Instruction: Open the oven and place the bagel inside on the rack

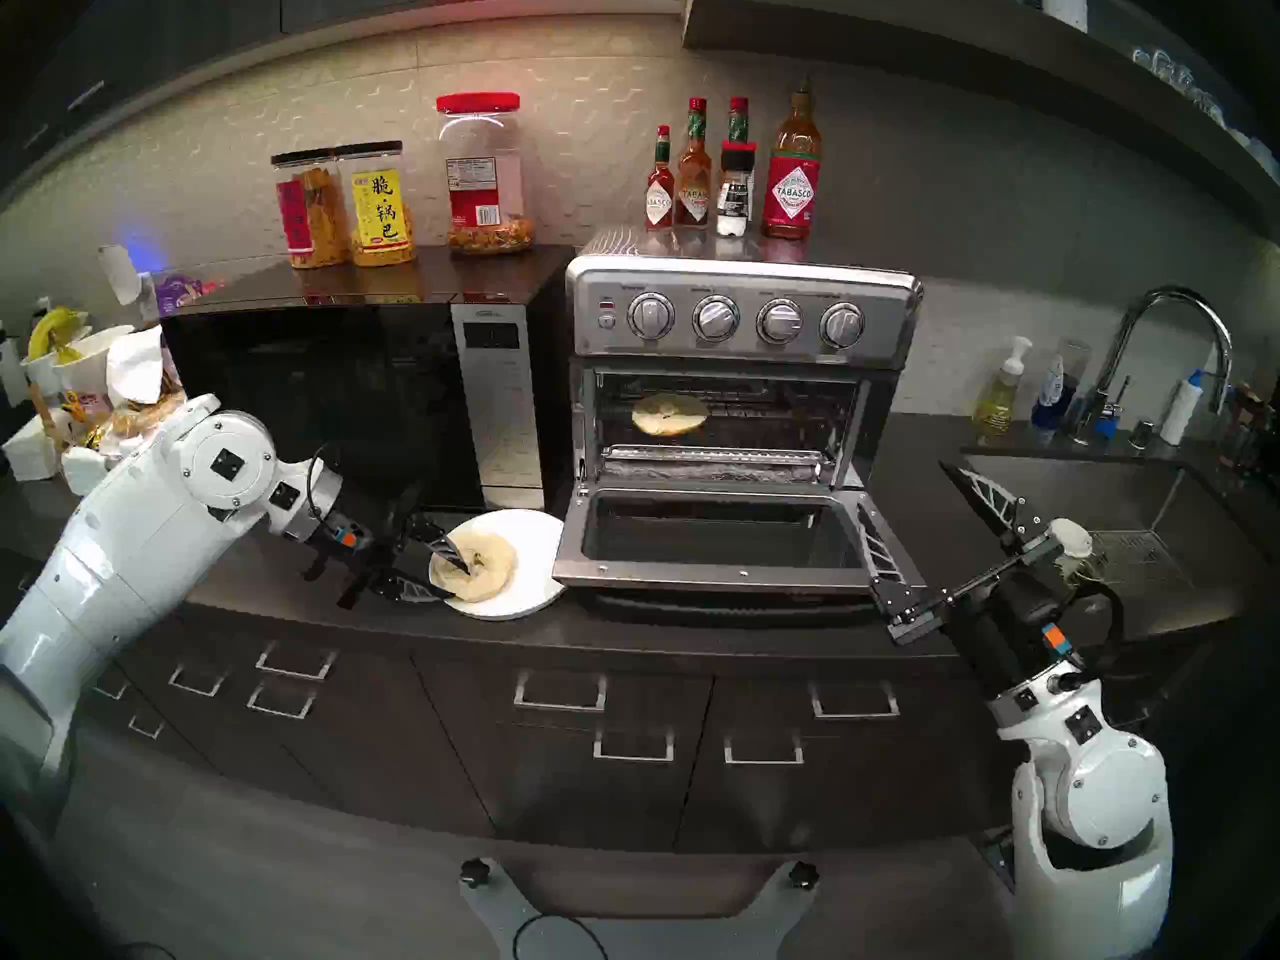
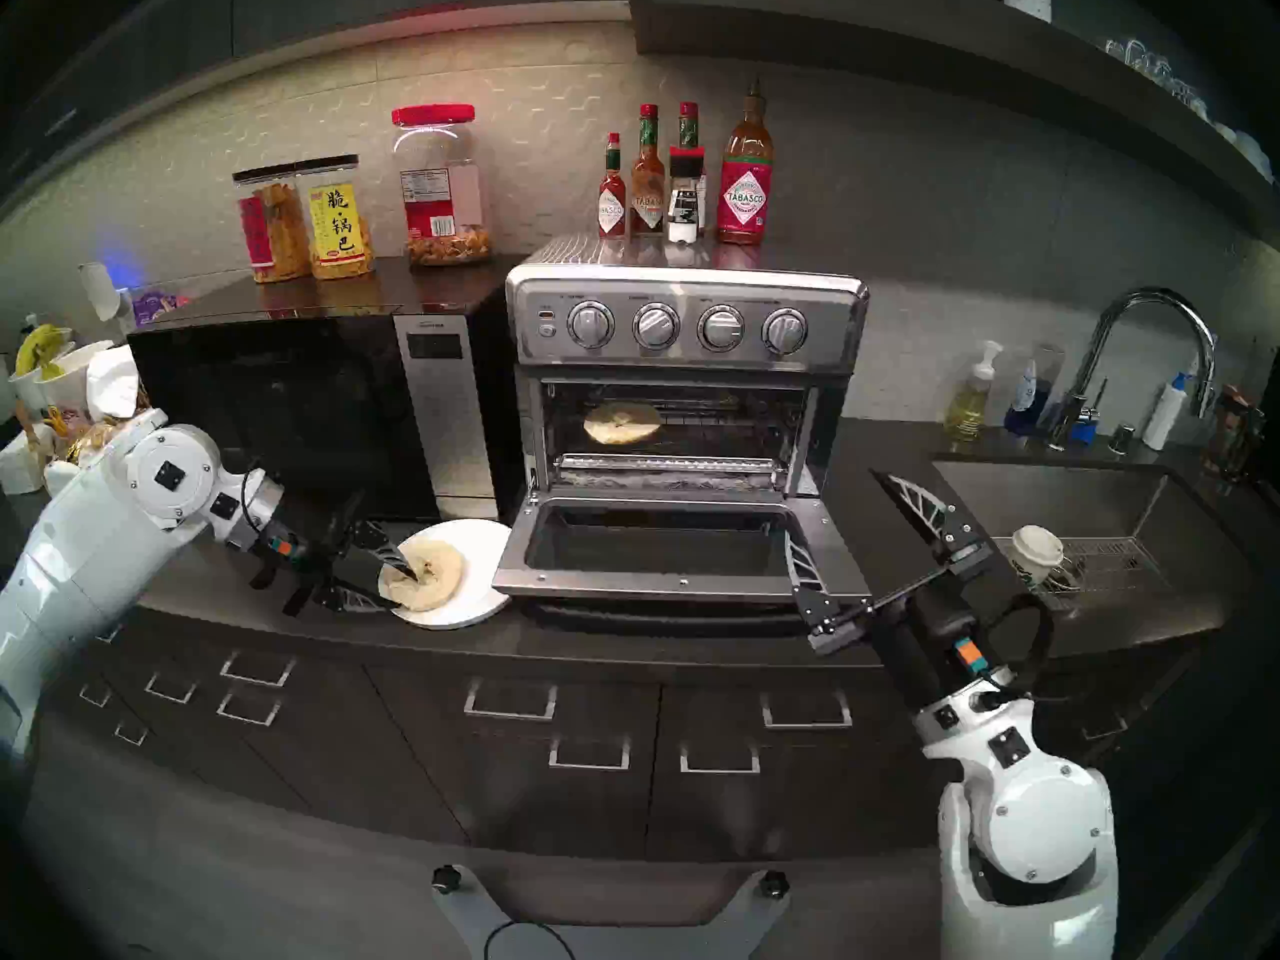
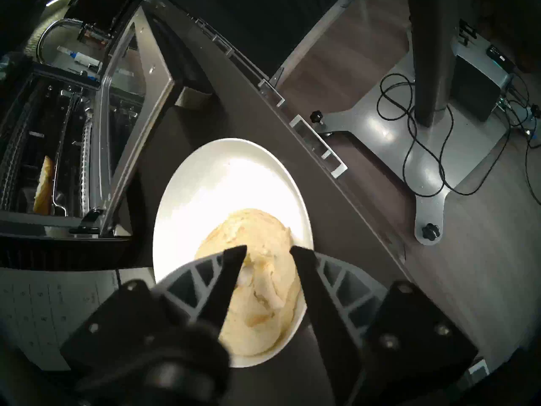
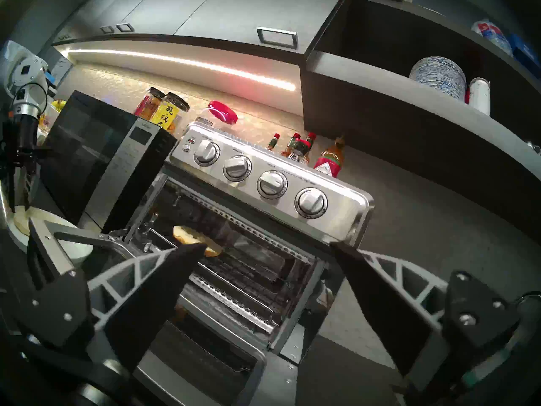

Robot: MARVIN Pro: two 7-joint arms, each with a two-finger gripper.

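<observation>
The stainless-steel oven (image 1: 744,314) stands with its glass door (image 1: 713,543) dropped flat open. One bagel half (image 1: 668,415) lies cut face up on the left of the wire rack (image 1: 762,425); it also shows in the right wrist view (image 4: 190,235). The other bagel half (image 1: 485,564) lies on a white plate (image 1: 533,529) left of the door. My left gripper (image 1: 454,581) is closed on this half's near side (image 3: 263,235), one finger at its hole, one at its outer edge. My right gripper (image 1: 904,487) hovers open and empty at the door's right corner.
A foil-lined tray (image 1: 713,461) sits below the rack. A black microwave (image 1: 332,397) stands left of the oven, jars on top. Sauce bottles (image 1: 789,176) stand on the oven. A sink (image 1: 1122,515), a faucet and a paper cup (image 2: 1035,546) are at the right.
</observation>
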